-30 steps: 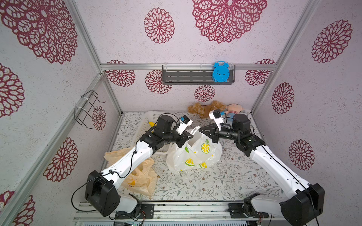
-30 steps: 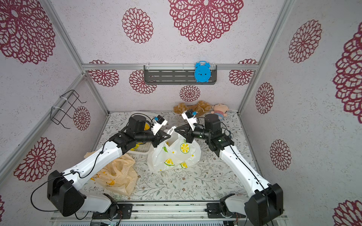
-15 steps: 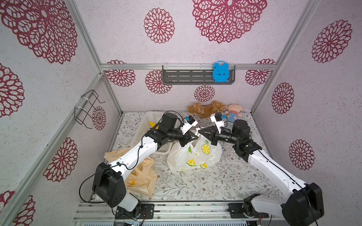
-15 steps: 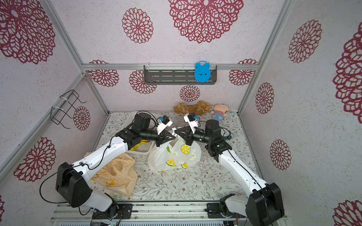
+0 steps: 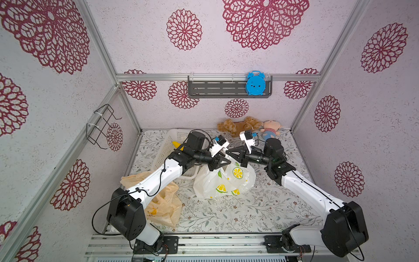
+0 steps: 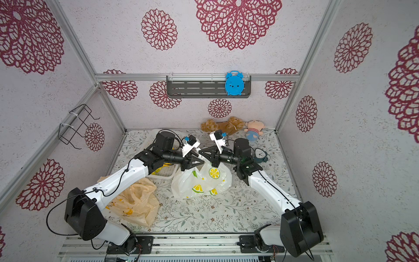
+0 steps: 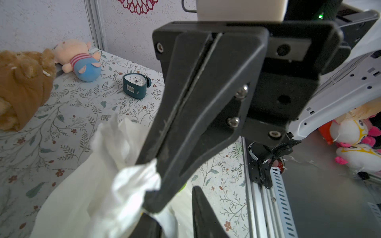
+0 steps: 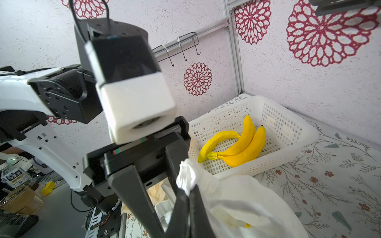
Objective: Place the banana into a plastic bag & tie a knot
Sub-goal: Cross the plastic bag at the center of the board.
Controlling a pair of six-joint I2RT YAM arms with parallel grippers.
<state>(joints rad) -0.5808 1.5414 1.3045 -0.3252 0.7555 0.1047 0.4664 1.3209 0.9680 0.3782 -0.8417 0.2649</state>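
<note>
A white plastic bag (image 5: 224, 183) (image 6: 199, 181) printed with lemons sits mid-table, and both grippers meet over its top. My right gripper (image 8: 187, 194) (image 5: 227, 153) is shut on a bunched white handle (image 8: 185, 177) (image 7: 134, 181) of the bag. My left gripper (image 7: 175, 208) (image 5: 227, 161) has its jaws apart, with bag plastic lying between them and nothing pinched. Its tip crosses just under the right gripper's tip. A faint yellow shape (image 8: 224, 218) shows through the bag (image 8: 257, 202); I cannot tell whether it is a banana or a print.
A white basket (image 8: 288, 119) (image 5: 172, 136) at the back left holds a bunch of bananas (image 8: 241, 144). A crumpled beige bag (image 5: 163, 204) lies front left. A teddy (image 5: 238, 126), a doll (image 5: 269, 131) and a dark alarm clock (image 7: 136, 85) lie at the back right.
Both grippers moved toward each other above the bag until their tips crossed. The left gripper, shut before, now has its jaws apart. The right gripper stayed shut on the handle.
</note>
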